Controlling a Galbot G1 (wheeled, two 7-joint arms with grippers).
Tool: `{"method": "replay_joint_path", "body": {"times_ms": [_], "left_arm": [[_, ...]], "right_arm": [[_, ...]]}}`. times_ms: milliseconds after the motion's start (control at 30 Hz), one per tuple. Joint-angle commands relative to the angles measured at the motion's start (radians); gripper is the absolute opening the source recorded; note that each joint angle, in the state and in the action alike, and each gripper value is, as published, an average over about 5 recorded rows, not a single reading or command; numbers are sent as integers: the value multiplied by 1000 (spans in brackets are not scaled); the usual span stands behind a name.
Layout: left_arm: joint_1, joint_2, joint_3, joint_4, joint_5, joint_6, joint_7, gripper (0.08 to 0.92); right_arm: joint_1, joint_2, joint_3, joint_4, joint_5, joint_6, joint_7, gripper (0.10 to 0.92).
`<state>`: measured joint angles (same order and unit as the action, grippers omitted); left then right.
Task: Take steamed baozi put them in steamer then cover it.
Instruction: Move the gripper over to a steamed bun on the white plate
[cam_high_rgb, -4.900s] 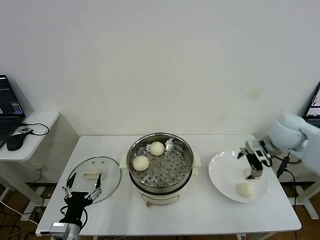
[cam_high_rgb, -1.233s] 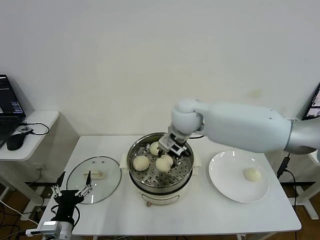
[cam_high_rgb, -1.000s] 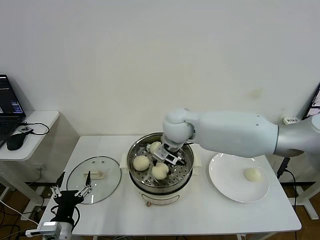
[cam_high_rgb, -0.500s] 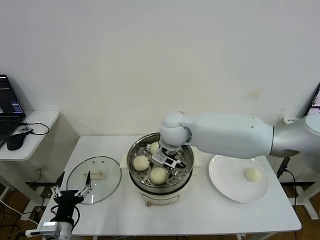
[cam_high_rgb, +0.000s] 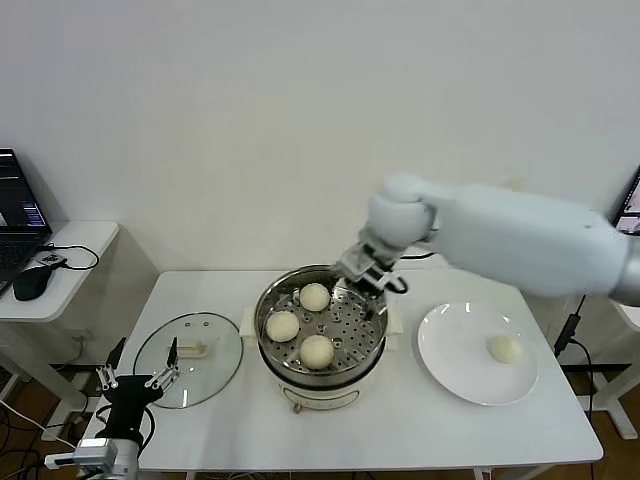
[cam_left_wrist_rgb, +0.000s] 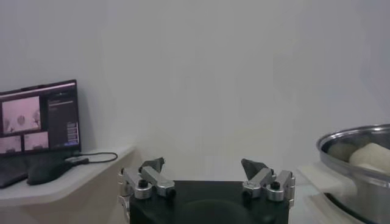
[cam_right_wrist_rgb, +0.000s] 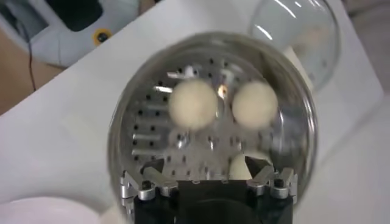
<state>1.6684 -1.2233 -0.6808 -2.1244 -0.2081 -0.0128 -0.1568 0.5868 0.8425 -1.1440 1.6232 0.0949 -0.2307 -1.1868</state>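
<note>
White tabletop (cam_high_rgb: 420, 420) carries everything we work with, so we start there and go down in size. On it, in the middle, stands the steamer (cam_high_rgb: 320, 372), its shiny pot open at the top and its holed tray showing. To our left of it lies the glass lid (cam_high_rgb: 213, 345), flat on the table and right beside the pot, so we judge the covering step not yet done. To our right sits the white plate (cam_high_rgb: 455, 372).

Our right arm reaches in from the right, and our right gripper (cam_high_rgb: 366, 267) hangs over the far right rim of the steamer. In the right wrist view its fingers (cam_right_wrist_rgb: 150, 167) stand apart with nothing between them, so it holds no bun. Our left gripper (cam_high_rgb: 138, 381) waits raised at the near left corner of the table, close to the lid; the left wrist view shows its fingers (cam_left_wrist_rgb: 152, 165) spread wide and empty.

Now the buns. Three baozi (cam_high_rgb: 316, 351) rest on the tray inside the steamer, two toward our left and far side and one at the near side, all apart from each other. One last bun (cam_high_rgb: 503, 349) lies alone on the plate.

As we judge it, the loading is three parts done: what is left is to fetch that one bun from the plate, set it in a free spot on the tray, then lift the lid onto the pot.
</note>
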Motion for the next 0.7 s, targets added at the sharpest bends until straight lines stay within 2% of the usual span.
{"method": "replay_joint_path", "body": {"times_ms": [33,267,533,700], "left_arm": [[-10,11,23,6,6,2,1,823],[-12,22,37,13,17,4,1,823],[2,25,35,4,29,8,1,823],[9,25,27,3,33,8,1,823]], "right_arm": [[-118,-445,126,60,-74,-131,-9,823],[-578,-591,490,-1,-215,-50,-1,823],[-979,-525,830,-137,-352,-1,22,823],[-1065,-462,904,-220,-405,24,47,823]]}}
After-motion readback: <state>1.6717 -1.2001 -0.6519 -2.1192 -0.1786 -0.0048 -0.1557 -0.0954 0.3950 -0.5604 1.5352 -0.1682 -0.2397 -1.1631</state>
